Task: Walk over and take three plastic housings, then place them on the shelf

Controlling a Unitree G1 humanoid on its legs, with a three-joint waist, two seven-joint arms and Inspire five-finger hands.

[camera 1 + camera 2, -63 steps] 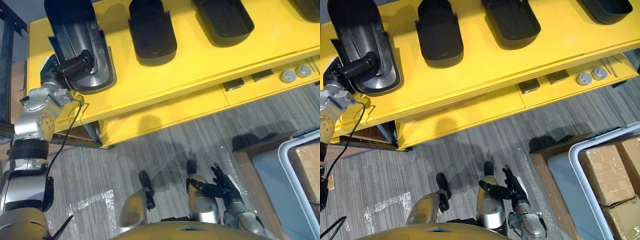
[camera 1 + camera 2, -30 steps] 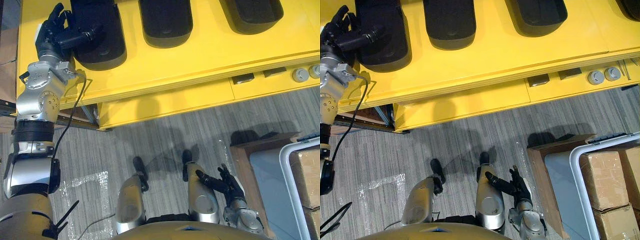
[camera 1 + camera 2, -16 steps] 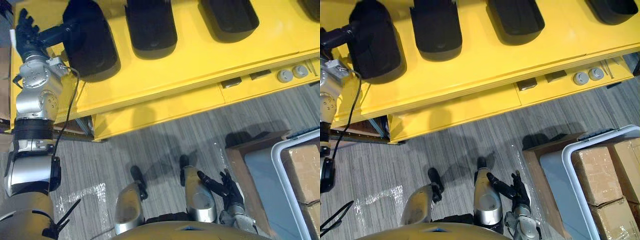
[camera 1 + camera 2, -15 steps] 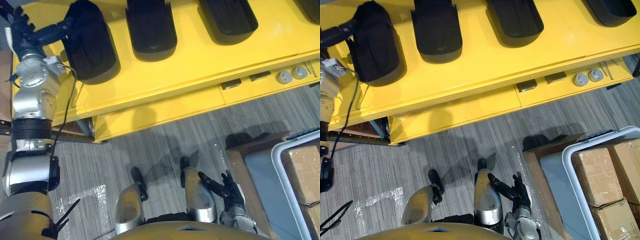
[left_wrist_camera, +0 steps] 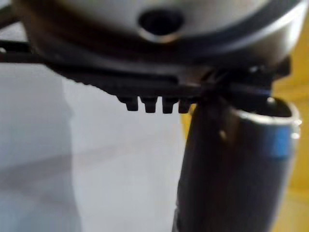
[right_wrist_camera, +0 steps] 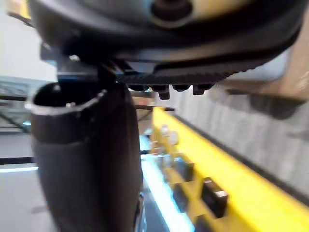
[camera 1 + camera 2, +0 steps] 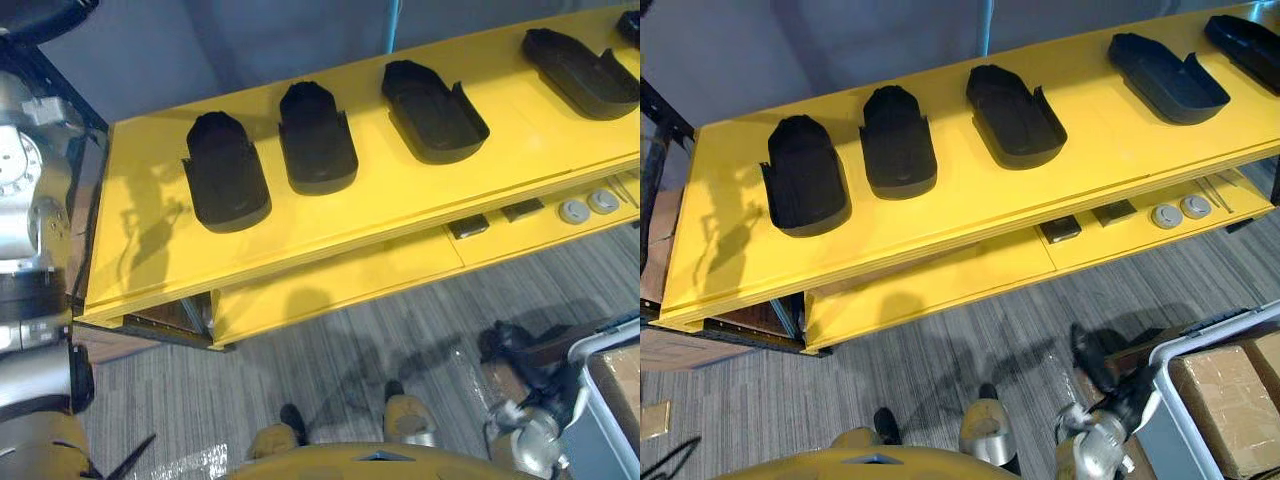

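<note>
Five black plastic housings (image 7: pixel 898 140): rowed nine to two o'clock on yellow shelf (image 7: pixel 970 215).
Left hand (image 5: pixel 154 72): grip cannot be told.
Right hand (image 7: pixel 1095 362): five o'clock, open.
Risk: blind reach shoves one off.

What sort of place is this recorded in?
Probably a factory or workshop storage area: black plastic housings lined up on a yellow shelf, small round parts on its lower level, cardboard boxes alongside.

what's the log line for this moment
housings: on yellow shelf | left hand: raised, clear of housings | right hand: low, idle
</note>
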